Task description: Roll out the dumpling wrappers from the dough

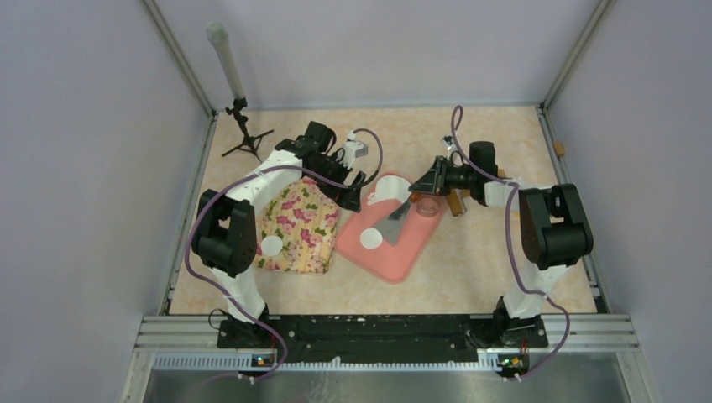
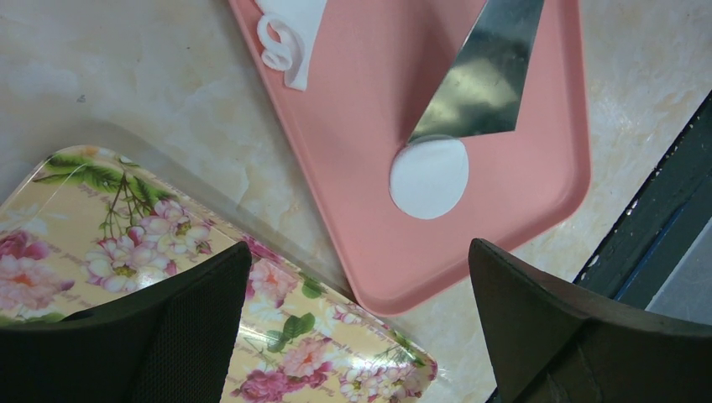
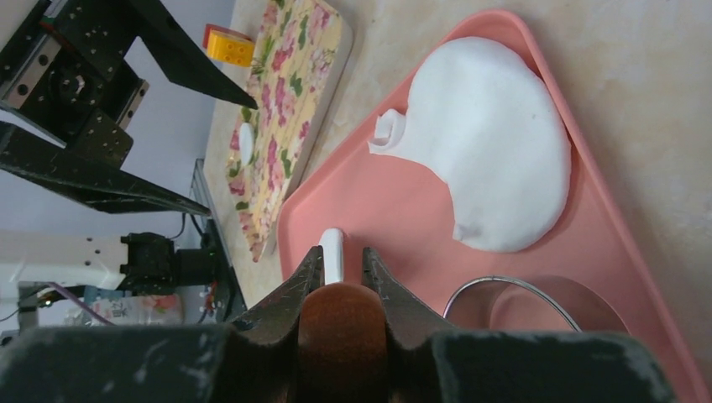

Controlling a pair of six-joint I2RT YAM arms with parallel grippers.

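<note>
1. Your right gripper [image 3: 342, 256] is clamped tight on the brown wooden handle of a metal scraper [image 2: 483, 84] — the blade slopes down onto the pink board [image 1: 403, 256]
2. The blade's edge meets the rim of one dumpling wrapper [image 2: 428, 178], which lies flat on the board's near half
3. A second wrapper [image 1: 271, 245] sits on the floral tray [image 1: 302, 220], just left of the board
4. The dough [image 3: 495, 143] — a flattened sheet with a round bite cut from one side (a curl of trimming clings there) — lies at the board's far corner, with the metal ring cutter [image 3: 520, 302] beside it on the board
5. Your left gripper [image 2: 359, 260] hovers above the gap between tray and board, its fingers spread wide and holding nothing
</note>
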